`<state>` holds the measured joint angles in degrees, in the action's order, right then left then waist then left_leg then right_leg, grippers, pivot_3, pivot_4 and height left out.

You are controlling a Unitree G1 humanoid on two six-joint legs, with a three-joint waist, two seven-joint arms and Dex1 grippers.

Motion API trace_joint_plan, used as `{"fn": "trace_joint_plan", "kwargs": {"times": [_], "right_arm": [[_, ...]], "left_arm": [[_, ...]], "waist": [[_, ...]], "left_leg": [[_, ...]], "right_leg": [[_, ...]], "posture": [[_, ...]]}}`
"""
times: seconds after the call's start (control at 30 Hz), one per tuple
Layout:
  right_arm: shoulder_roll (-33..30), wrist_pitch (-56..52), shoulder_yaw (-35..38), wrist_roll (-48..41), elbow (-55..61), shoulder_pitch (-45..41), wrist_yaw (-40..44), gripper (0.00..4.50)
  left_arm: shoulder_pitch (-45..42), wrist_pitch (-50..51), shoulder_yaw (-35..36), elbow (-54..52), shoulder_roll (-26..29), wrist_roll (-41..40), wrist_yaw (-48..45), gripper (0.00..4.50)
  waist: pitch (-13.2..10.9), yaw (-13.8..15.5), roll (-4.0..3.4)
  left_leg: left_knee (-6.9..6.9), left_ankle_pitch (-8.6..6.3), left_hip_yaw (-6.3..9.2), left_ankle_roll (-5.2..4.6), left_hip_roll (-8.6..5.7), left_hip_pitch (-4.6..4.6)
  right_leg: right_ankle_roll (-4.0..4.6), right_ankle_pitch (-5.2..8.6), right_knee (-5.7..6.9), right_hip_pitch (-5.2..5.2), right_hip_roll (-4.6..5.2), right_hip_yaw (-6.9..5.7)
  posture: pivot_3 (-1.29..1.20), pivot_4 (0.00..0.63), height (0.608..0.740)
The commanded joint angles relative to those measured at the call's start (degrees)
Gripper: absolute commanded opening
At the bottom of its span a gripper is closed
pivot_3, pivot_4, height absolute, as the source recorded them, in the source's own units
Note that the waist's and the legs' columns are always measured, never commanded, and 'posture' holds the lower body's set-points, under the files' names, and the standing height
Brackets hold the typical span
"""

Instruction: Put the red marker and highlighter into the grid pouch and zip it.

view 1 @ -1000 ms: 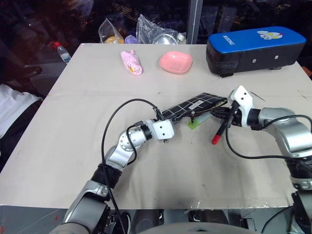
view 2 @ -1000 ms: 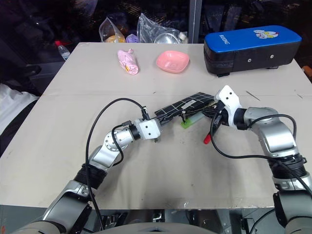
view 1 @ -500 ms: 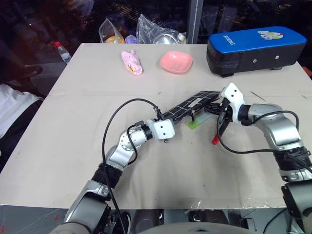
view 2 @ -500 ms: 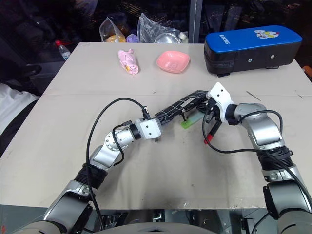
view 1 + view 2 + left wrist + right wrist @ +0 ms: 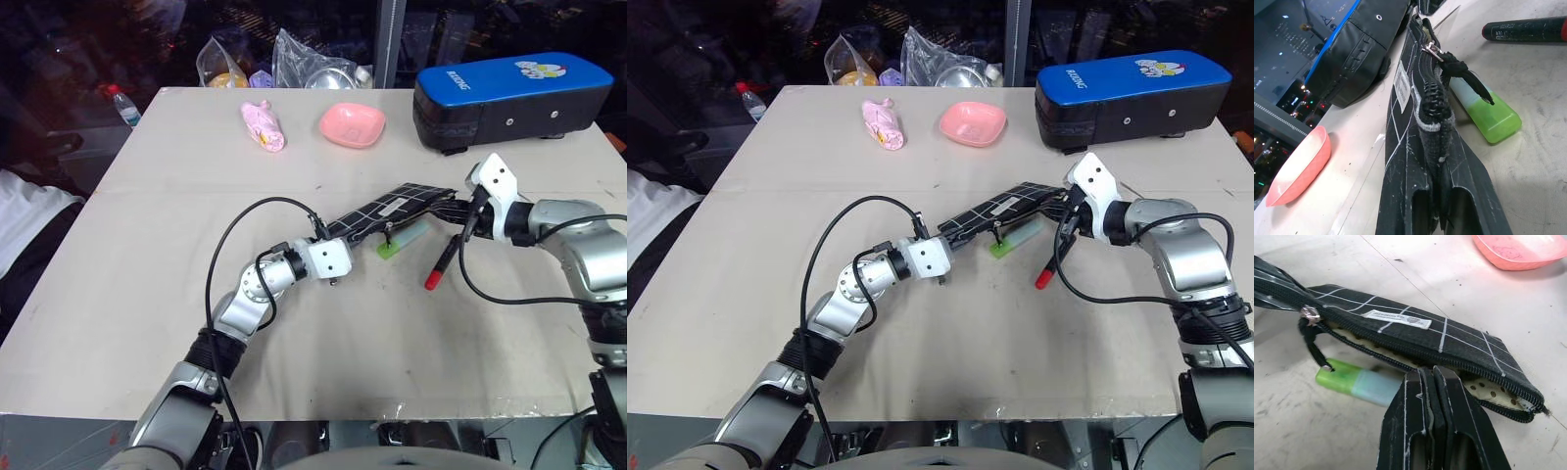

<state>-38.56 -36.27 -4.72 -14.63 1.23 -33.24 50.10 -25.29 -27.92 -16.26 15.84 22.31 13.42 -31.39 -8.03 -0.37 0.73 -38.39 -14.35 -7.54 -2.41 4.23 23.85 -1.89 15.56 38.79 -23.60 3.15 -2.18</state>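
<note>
Our left pincer [image 5: 338, 257] shut tight on near end of flat black fabric pouch with white grid lines [image 5: 392, 211], holding it up off pale tabletop [image 5: 147, 245]. Slim black marker with red cap [image 5: 441, 262] lies loose beside pouch. Stubby green highlighter with pale mint cap [image 5: 400, 240] lies just under pouch. Our right pincer [image 5: 468, 215] squeezed shut at far, half-open zip edge; we can't tell if it grips cloth. Pouch soft, floppy, light: we hold both ends. Pens hard, smooth, may roll: we pinch mid-barrel.
</note>
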Motion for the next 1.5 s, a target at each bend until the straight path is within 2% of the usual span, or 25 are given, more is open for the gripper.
{"fn": "trace_joint_plan", "kwargs": {"times": [0.03, 0.37, 0.53, 0.8, 1.27, 1.33, 1.5], "right_arm": [[1.6, 2.33, -0.22, 1.3, -1.64, -1.86, -1.56, 0.05], [4.71, 4.16, -0.28, 2.47, -5.73, -4.52, -2.12, 0.05], [2.09, 2.02, 0.58, 1.28, -2.79, -3.21, 0.72, 0.05], [1.04, 0.18, 2.55, -0.33, -2.26, -4.95, -0.06, 0.05], [4.64, 2.2, -0.68, 2.1, -5.54, -5.91, -1.64, 0.05], [6.78, 4.26, -3.33, 4.25, -5.55, -6.79, -2.75, 0.05], [9.51, 18.75, -11.0, 12.7, -6.43, -6.95, -3.35, 0.05]], "left_arm": [[-1.28, -0.72, 0.54, -1.24, -0.15, -0.73, 0.26, 0.0], [-1.07, -0.58, 0.69, -1.62, 0.32, -0.49, 0.45, 0.0], [-0.98, -0.59, 0.83, -1.45, 0.54, -0.49, 0.57, 0.0], [-1.16, -0.98, 0.48, -0.82, 0.37, -0.59, 0.49, 0.0], [-1.28, -0.99, 0.42, -1.44, 0.16, -0.56, 0.5, 0.0], [-1.43, -1.04, 0.3, -1.47, 0.09, -0.62, 0.34, 0.0], [-2.47, -0.98, 0.46, -0.39, -0.19, -0.36, 0.67, 0.0]], "waist": [[0.0, -0.03, 0.0], [0.0, -0.04, -0.01], [-0.01, 0.06, -0.01], [-0.01, -0.11, -0.01], [-0.01, -0.11, -0.01], [-0.01, -0.21, -0.01], [-0.02, -0.28, -0.03]], "left_leg": [[0.0, 0.0, -0.02, 0.0, 0.0, 0.0], [0.01, 0.01, -0.01, 0.01, 0.0, 0.0], [0.0, 0.01, -0.02, 0.01, 0.0, 0.01], [0.01, 0.0, 0.0, 0.01, 0.0, 0.0], [0.01, 0.0, -0.02, 0.01, 0.0, 0.0], [0.01, 0.01, -0.01, 0.01, 0.01, 0.0], [0.02, 0.01, -0.01, 0.02, 0.02, 0.0]], "right_leg": [[0.0, 0.0, 0.0, 0.0, 0.0, 0.01], [0.0, 0.0, 0.01, -0.01, -0.01, 0.0], [0.0, 0.0, 0.0, -0.01, 0.01, 0.0], [0.0, 0.0, 0.01, -0.01, 0.0, 0.0], [0.0, 0.0, 0.01, -0.01, 0.0, 0.01], [0.0, 0.0, 0.01, -0.01, -0.01, 0.0], [-0.01, 0.0, 0.03, -0.05, -0.03, -0.01]], "posture": [[0.0, 0.15, 0.74], [0.0, 0.15, 0.74], [0.0, 0.15, 0.74], [0.0, 0.15, 0.74], [0.0, 0.15, 0.74], [0.0, 0.15, 0.74], [0.0, 0.15, 0.74]]}}
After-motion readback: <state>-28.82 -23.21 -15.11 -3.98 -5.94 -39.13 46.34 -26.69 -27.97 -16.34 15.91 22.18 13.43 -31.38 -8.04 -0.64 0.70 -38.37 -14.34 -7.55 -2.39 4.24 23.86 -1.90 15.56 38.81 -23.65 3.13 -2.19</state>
